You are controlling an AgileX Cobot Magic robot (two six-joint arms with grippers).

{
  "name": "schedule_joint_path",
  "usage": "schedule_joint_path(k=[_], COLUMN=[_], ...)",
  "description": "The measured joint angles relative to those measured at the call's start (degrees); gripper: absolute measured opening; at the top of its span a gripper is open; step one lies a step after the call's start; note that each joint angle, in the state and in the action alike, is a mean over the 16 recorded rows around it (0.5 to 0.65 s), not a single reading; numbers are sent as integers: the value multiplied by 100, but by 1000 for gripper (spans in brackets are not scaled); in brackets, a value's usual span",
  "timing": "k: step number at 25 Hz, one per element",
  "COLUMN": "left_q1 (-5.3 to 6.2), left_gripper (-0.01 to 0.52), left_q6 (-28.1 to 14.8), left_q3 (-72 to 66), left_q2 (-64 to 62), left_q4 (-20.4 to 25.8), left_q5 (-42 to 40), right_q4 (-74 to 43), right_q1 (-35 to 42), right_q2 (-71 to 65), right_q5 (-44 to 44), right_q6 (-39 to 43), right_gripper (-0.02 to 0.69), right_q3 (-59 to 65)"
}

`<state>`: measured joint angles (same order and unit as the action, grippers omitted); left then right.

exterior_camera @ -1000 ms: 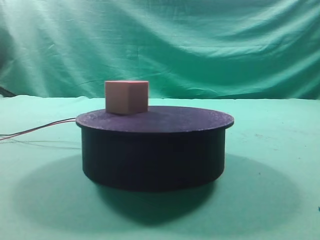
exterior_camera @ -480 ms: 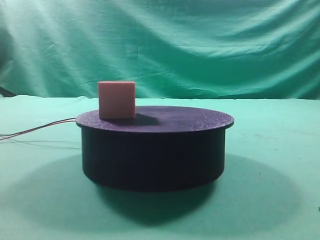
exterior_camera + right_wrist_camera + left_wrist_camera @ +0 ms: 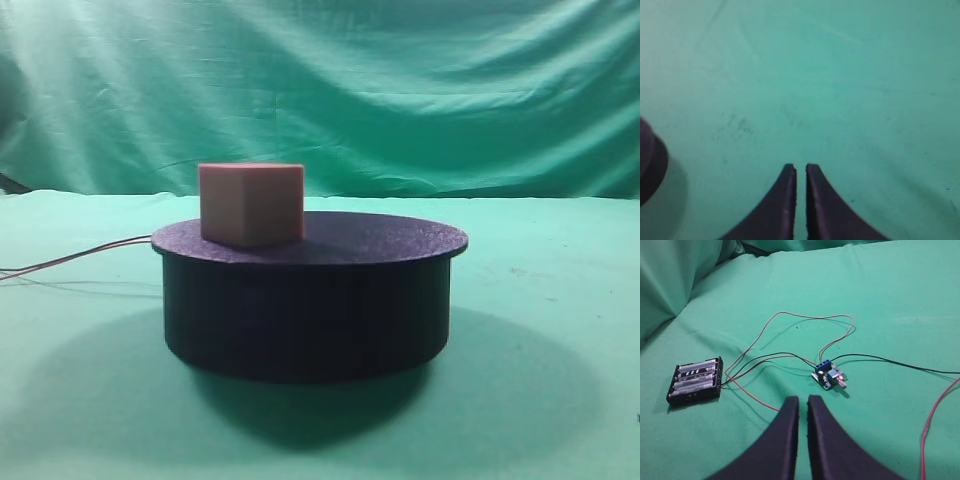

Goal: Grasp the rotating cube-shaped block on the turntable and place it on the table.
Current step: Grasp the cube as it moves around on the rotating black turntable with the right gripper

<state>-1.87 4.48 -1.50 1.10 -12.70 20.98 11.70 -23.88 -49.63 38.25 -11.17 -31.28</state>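
The pinkish-tan cube-shaped block (image 3: pixel 250 204) stands on the left part of the dark turntable (image 3: pixel 308 300), one vertical edge turned toward the camera. The turntable rests on the green cloth table (image 3: pixel 560 330). Neither gripper shows in the exterior high view. My left gripper (image 3: pixel 803 401) hovers over bare green cloth, its dark fingers nearly together with nothing between them. In the right wrist view my right gripper (image 3: pixel 801 168) is likewise shut and empty over the cloth, with a dark rounded edge of the turntable (image 3: pixel 649 167) at the far left.
Thin red wires (image 3: pixel 75 258) run from the turntable's left side. In the left wrist view a black battery holder (image 3: pixel 695 380), a small blue circuit board (image 3: pixel 828 376) and loose red and black wires (image 3: pixel 805 320) lie on the cloth. A green fabric backdrop (image 3: pixel 320 90) hangs behind.
The cube has ridden the turning disc: from showing an edge, to a flat face, to an edge again, drifting slightly left then back toward the right and nearer. No gripper entered the exterior view.
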Motion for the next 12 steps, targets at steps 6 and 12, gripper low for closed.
schedule_joint_path(k=[6,12], left_q1=[0,0], left_gripper=[0,0], left_q6=[0,0], left_q3=[0,0], left_q2=[0,0], left_q4=[0,0], left_q5=[0,0], right_q4=[111,421], right_q1=[-968,-1444], right_q2=[-1295,-2178], right_q5=[81,19], right_q6=[126,262], right_gripper=[41,237], right_q3=[-659,-1140])
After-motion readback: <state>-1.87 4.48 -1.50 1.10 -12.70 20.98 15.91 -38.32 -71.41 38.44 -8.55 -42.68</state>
